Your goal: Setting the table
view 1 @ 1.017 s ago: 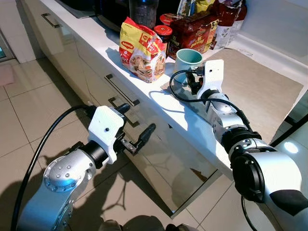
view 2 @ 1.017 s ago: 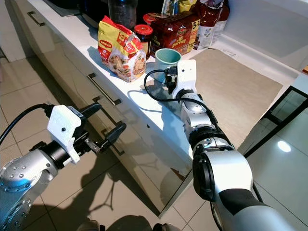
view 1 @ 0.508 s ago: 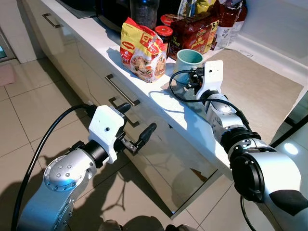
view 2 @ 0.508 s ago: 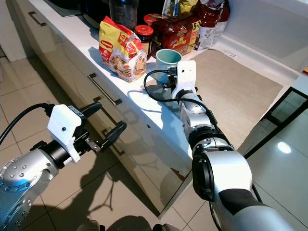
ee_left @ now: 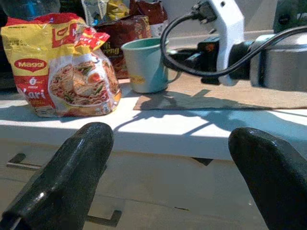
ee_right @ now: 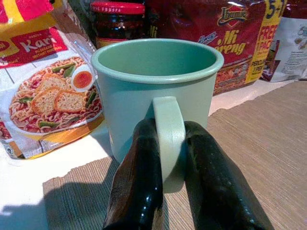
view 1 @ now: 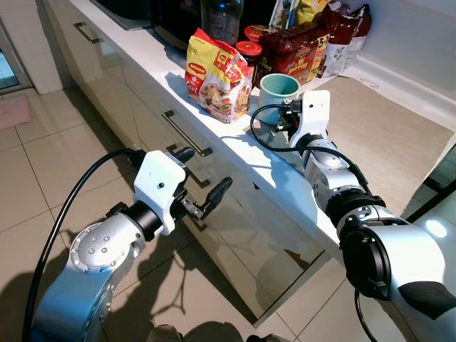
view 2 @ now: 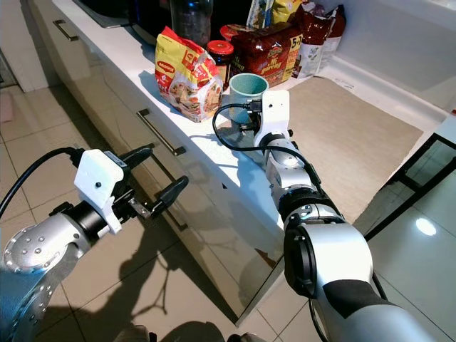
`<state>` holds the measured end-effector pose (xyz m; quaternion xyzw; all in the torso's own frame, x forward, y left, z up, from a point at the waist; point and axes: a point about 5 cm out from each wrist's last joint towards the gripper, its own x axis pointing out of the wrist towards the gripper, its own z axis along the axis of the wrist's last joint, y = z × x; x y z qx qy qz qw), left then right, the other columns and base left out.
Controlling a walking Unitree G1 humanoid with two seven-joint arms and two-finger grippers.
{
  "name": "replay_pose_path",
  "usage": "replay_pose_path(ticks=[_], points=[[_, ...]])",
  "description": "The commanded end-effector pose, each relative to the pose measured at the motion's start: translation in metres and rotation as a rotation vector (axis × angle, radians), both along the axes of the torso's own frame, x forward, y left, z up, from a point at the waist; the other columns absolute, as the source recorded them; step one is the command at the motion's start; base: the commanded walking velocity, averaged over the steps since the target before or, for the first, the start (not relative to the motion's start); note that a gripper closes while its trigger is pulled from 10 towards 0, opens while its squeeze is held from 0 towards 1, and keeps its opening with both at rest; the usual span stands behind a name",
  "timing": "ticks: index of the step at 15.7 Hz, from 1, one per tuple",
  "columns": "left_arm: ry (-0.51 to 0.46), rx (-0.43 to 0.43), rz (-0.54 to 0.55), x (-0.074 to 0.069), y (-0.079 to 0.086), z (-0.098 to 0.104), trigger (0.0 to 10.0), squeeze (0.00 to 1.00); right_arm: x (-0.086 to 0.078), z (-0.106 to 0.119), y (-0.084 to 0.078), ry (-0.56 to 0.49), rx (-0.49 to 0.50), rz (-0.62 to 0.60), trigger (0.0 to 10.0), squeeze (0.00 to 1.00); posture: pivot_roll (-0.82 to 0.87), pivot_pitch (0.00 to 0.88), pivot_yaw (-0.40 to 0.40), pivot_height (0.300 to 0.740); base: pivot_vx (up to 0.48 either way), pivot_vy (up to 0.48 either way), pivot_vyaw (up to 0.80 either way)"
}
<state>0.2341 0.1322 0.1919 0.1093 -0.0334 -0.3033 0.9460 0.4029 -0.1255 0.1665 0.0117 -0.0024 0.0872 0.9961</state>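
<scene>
Mug (ee_right: 156, 98) upright on the tabletop (view 1: 235, 142), beside the noodle packet (view 1: 216, 75), handle turned straight toward the right gripper (ee_right: 171, 158). Fingers (ee_right: 136, 184) clamped on that handle. Left gripper (view 1: 201, 182) out past the tabletop edge, spread wide, empty.

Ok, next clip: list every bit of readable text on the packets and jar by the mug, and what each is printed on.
"Maggi", "Kari": yellow noodle packet.
"Mi", "reng", "5+", "FREE": dark red noodle multipack.
White packet beside the multipack: print too small to read.
Red-lidded jar: no label legible.
Green mug, held at its handle by the right end effector: no text.
</scene>
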Motion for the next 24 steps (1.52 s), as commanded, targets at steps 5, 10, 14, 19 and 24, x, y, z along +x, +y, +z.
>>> replay_pose_path(ticks=[5,10,14,19,24], points=[[-0.083,0.042,0.178,0.012,0.016,0.0,10.0,0.0,-0.005,0.044,-0.004,-0.291,0.155,0.126,0.1,0.0,0.21,0.0,-0.065,0.74,0.0,0.0,0.0],[-0.106,0.035,0.169,0.009,0.015,0.0,10.0,0.0,-0.103,0.021,0.004,-0.332,0.145,0.282,10.0,0.0,0.15,0.0,-0.052,0.74,0.0,-0.447,0.0],[-0.123,0.023,0.209,0.004,0.017,0.003,10.0,0.0,-0.12,0.013,0.009,-0.307,0.137,0.292,10.0,0.0,0.15,0.0,-0.055,0.74,0.0,-0.48,0.0],[-0.172,0.045,0.379,0.019,0.023,0.02,10.0,0.0,-0.126,0.02,0.002,-0.248,0.112,0.177,10.0,0.0,0.15,0.0,-0.06,0.74,0.0,-0.48,0.32],[-0.173,0.101,0.458,0.027,0.026,0.012,10.0,0.0,-0.118,0.007,-0.004,-0.106,0.111,0.093,10.0,0.0,0.13,0.017,-0.045,0.74,0.0,-0.48,0.8]])
